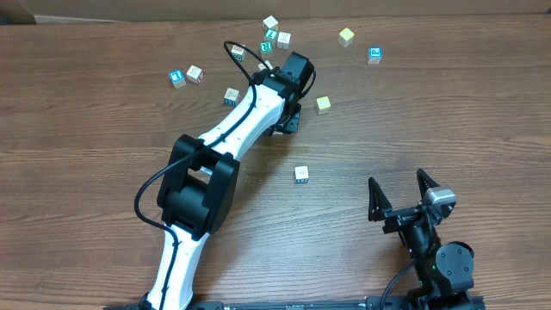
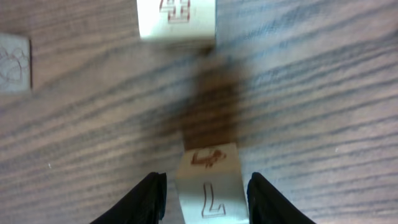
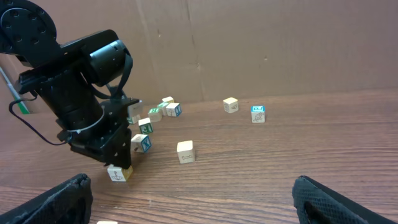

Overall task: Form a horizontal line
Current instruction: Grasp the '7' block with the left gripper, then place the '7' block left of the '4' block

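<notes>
On the overhead view, I find the horizontal line not yet formed: loose cubes (image 1: 346, 35) lie scattered from 10 to 1 o'clock on the table (image 1: 465, 112); the right gripper (image 1: 402, 194) sits at 5 o'clock. Left wrist: the left gripper (image 2: 207, 186) jaws flank a lettered cube (image 2: 211, 162); pinching or not, I cannot tell. Right wrist: jaws spread wide, empty.

Overhead: high up, looks straight down, takes in whole table (image 1: 482, 103). Left wrist: points down, very close on one cube (image 2: 208, 158) inside left gripper (image 2: 206, 186). Right wrist: low, looks across table at left arm (image 3: 74, 93); shares scattered cubes (image 3: 185, 151) with overhead.
</notes>
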Motion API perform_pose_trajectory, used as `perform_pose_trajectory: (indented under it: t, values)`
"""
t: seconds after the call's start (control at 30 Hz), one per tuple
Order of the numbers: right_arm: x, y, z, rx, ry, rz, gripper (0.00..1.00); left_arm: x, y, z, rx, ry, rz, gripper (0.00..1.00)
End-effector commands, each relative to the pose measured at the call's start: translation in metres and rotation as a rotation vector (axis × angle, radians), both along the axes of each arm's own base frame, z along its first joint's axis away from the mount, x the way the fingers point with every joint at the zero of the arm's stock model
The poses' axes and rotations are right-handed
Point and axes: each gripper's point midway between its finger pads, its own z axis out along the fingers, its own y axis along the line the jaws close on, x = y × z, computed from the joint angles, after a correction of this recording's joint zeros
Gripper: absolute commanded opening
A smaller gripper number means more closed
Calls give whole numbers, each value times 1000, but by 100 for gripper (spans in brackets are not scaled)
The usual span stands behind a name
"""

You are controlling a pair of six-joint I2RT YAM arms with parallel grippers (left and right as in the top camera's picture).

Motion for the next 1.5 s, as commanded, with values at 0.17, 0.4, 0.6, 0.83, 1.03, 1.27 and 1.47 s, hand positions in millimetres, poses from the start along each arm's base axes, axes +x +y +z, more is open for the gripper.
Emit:
perform_pose_trajectory:
  t: [0.17, 0.4, 0.6, 0.83, 1.03, 1.27, 1.47]
  values:
    - [0, 1, -1, -3, -8, 3, 100, -7, 3, -9, -26, 42, 111, 36]
    - [0, 1, -1, -3, -8, 3, 100, 0, -1, -8, -47, 14, 127, 34]
    - [0, 1, -1, -3, -8, 3, 100, -1, -1, -8, -47, 15, 127, 31]
    - [0, 1, -1, -3, -8, 3, 100, -1, -1, -8, -47, 15, 126, 23]
    - [0, 1, -1, -3, -8, 3, 100, 0, -1, 7, -59, -11, 157, 23]
    - [0, 1, -1, -3, -8, 3, 100, -15, 7, 56, -95, -30, 233, 23]
    - [0, 1, -1, -3, -8, 3, 100, -51, 15, 80, -69, 36, 308, 21]
